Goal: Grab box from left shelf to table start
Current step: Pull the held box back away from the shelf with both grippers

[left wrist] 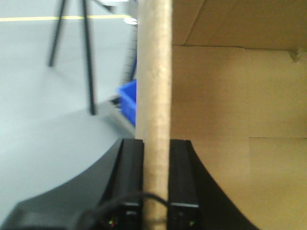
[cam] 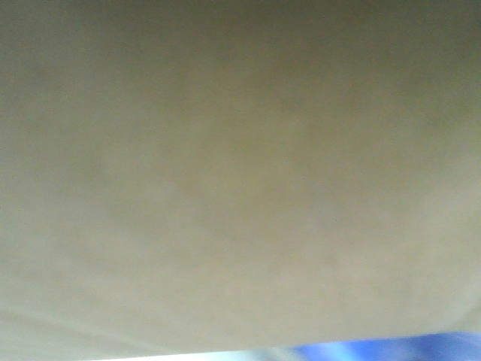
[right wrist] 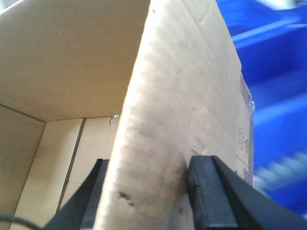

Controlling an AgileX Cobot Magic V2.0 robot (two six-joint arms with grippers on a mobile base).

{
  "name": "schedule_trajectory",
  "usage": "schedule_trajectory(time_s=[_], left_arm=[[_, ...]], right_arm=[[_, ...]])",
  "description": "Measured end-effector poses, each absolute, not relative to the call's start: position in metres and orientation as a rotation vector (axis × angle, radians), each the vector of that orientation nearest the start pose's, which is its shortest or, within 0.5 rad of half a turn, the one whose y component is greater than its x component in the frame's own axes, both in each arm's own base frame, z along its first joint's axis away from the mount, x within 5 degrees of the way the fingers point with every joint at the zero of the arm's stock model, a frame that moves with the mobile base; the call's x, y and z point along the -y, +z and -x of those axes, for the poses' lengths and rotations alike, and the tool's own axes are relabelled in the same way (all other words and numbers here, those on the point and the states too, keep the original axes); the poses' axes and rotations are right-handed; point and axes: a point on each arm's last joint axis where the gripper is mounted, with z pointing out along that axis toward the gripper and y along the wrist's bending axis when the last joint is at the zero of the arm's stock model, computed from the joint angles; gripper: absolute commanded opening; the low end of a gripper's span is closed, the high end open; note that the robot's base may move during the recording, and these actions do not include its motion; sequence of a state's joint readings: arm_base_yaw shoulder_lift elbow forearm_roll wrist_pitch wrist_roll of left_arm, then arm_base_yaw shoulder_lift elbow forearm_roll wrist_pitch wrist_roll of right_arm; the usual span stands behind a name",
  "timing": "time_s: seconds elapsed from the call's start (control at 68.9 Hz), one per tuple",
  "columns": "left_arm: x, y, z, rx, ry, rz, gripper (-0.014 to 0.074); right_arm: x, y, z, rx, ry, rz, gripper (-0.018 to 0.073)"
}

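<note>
Clamping box (left wrist: 216, 96) walls, wrist views, front blurred

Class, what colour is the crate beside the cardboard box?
Blue; the crate shows best in the right wrist view.

Box (left wrist: 216, 96): brown corrugated cardboard, matt, cut edge rough and fibrous. Left hand (left wrist: 157, 143), right hand (right wrist: 151, 165): black, matt, smooth. Crate (left wrist: 127, 96): blue plastic, smooth.
</note>
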State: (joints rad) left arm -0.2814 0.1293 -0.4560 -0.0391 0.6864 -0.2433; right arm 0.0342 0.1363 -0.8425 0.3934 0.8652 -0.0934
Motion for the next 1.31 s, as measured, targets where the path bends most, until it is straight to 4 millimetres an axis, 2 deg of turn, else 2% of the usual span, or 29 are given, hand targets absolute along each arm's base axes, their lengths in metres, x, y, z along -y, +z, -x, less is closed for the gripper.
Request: schedule_trajectory(time_s=[1.307], left_arm=[[0.0115, 0.2932, -0.0316, -1.866, -0.409, -0.025, -0.0099]], right_arm=[[-0.0257, 0.391, 0.0269, -1.616, 0.396, 0.121, 0.0057]])
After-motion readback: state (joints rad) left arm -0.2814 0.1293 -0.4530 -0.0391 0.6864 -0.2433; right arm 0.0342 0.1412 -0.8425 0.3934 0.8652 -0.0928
